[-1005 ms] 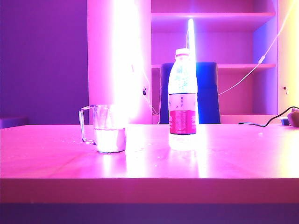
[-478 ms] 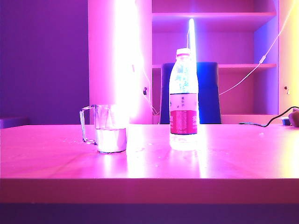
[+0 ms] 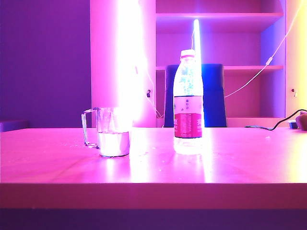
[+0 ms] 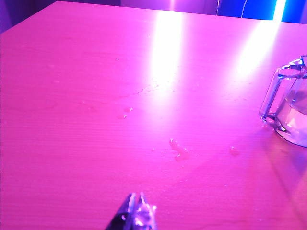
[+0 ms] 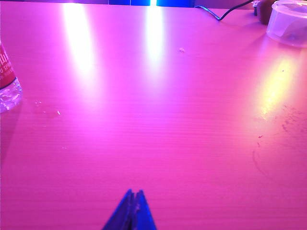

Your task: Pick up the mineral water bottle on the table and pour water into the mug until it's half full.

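Bottle (image 3: 187, 100) and mug (image 3: 111, 132) stand well apart from left gripper (image 4: 135, 215) and right gripper (image 5: 130, 213), both pinched together, holding nothing.

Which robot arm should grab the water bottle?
Probably the right. The right gripper, shut and empty, has the mineral water bottle on its side; the left gripper, also shut, sees only the mug.

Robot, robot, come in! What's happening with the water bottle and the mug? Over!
Left gripper and right gripper shut, empty, above table. Mineral water bottle upright, uncapped. Mug part full. Nothing between them.
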Robot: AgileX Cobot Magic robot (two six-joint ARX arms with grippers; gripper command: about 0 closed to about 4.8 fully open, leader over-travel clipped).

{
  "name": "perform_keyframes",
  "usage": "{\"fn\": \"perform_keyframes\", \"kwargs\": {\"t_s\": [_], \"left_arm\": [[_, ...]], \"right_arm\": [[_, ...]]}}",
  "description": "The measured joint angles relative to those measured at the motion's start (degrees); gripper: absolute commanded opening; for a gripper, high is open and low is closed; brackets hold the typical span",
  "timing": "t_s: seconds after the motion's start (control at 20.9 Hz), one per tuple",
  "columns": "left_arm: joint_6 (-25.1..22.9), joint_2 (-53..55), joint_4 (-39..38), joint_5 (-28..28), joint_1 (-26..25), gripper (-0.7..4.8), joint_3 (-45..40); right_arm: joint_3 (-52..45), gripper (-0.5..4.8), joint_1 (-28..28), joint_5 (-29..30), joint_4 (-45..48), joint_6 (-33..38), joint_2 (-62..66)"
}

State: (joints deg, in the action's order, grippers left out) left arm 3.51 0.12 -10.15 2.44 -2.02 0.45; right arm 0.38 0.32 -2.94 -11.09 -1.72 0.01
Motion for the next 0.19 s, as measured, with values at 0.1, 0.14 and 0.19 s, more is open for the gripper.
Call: {"fn": "perform_keyframes", "kwargs": {"t_s": [0.1,0.14,0.19], "left_arm": [[0.0,0.0,0.0,0.0,0.0,-0.06,0.0],[0.0,0.0,0.0,0.0,0.0,-0.05,0.0],[0.0,0.0,0.02,0.0,0.0,-0.06,0.0]], "right_arm": [[0.0,-0.01,0.0,0.02,0.02,0.0,0.0],[0.0,-0.01,0.0,0.02,0.02,0.0,0.0],[0.0,-0.01,0.0,0.0,0.02,0.0,0.0]]}}
